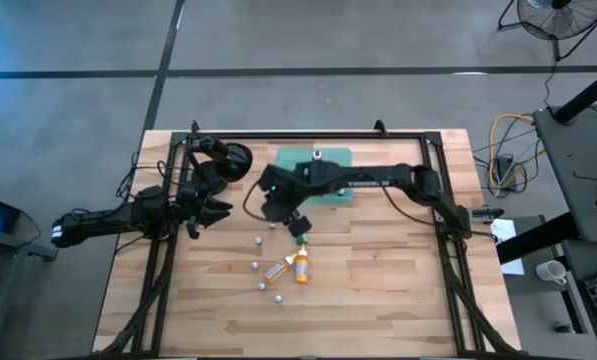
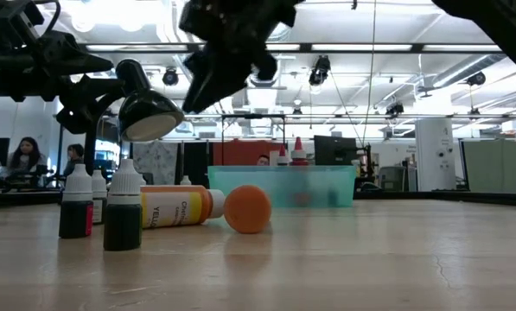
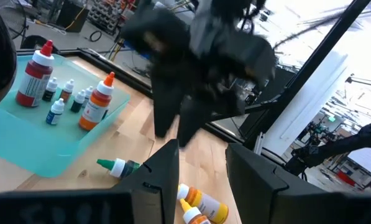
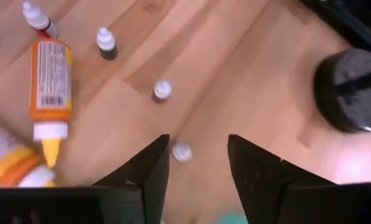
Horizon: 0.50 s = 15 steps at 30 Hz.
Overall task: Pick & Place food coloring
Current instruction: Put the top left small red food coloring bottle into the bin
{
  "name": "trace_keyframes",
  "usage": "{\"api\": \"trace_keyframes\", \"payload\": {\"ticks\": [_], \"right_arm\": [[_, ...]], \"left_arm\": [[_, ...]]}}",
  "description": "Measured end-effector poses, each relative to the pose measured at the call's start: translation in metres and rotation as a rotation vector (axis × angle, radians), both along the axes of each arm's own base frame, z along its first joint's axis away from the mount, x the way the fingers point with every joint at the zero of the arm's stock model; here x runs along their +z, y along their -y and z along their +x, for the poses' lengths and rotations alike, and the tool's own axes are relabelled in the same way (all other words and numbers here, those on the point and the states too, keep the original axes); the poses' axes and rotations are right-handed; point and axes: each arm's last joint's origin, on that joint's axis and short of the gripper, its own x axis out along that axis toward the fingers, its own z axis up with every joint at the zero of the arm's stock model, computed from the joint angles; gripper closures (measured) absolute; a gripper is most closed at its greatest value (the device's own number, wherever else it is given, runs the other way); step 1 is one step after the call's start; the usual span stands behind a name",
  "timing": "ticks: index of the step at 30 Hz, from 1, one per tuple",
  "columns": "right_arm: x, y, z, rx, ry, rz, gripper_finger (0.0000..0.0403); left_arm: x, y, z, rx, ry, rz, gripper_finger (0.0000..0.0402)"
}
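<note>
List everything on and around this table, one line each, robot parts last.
table: one, light wood.
tray: one, translucent green, far middle of the table.
red bottle: one, upright in the tray.
orange bottle: one, upright in the tray.
small tray bottles: several, white caps, upright in the tray.
green bottle: one, lying on the table in front of the tray.
orange-yellow bottles: two, lying mid-table.
small loose bottles: about five, white caps, scattered near those.
black round object: one, beside the left arm.
people: at least two, in the room behind.
left gripper: black, fingers open, left of centre.
right gripper: black, fingers open, over the loose bottles.
</note>
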Motion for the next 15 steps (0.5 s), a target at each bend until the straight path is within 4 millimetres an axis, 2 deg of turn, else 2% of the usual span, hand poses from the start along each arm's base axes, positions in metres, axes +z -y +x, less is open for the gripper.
{"api": "trace_keyframes", "payload": {"ticks": [9, 15], "right_arm": [[-0.054, -0.004, 0.020, -0.097, -0.073, 0.056, 0.0250], [-0.058, -0.003, 0.021, -0.117, -0.079, 0.053, 0.0250]], "left_arm": [[0.000, 0.000, 0.000, 0.000, -0.001, 0.000, 0.0296], [0.000, 0.000, 0.000, 0.000, 0.000, 0.000, 0.0296]]}}
